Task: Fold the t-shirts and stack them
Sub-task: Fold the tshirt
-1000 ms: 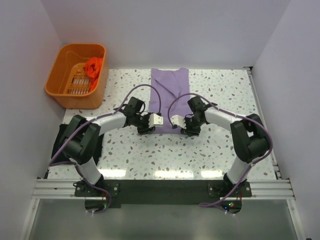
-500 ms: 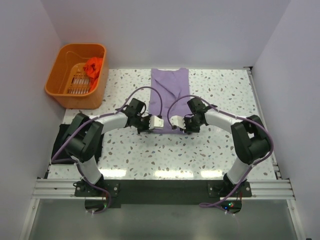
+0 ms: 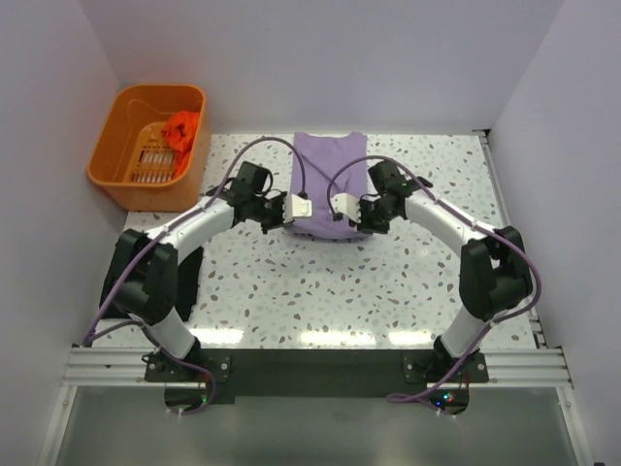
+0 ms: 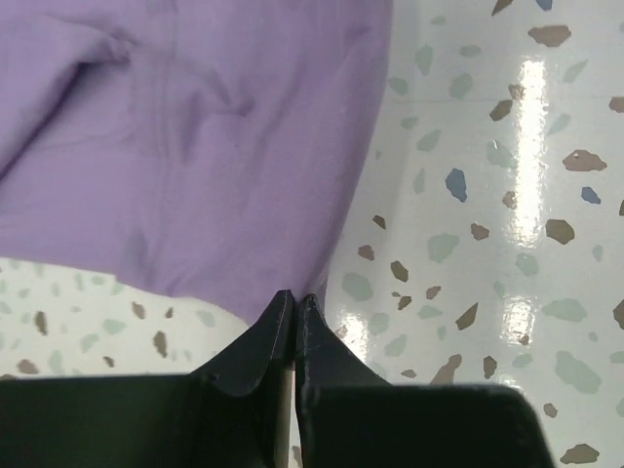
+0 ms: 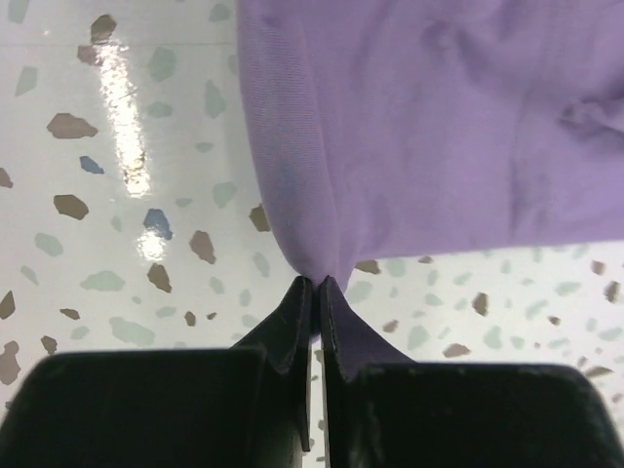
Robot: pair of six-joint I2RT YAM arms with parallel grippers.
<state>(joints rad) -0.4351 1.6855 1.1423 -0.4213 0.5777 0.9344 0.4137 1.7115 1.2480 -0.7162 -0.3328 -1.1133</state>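
The lilac-purple t-shirt lies at the back middle of the table, its near end lifted. My left gripper is shut on the shirt's near left corner. My right gripper is shut on the near right corner. Both hold the cloth above the table, and it hangs between them. The orange-red t-shirt lies crumpled in the orange basket. A black t-shirt lies at the table's left edge, mostly hidden by the left arm.
The basket stands at the back left corner. Walls close in the table at the left, back and right. The speckled tabletop stretches between the arms and the near edge.
Both grippers have moved away from the bases toward the back, carrying the purple shirt's near edge with them and raising it off the table.
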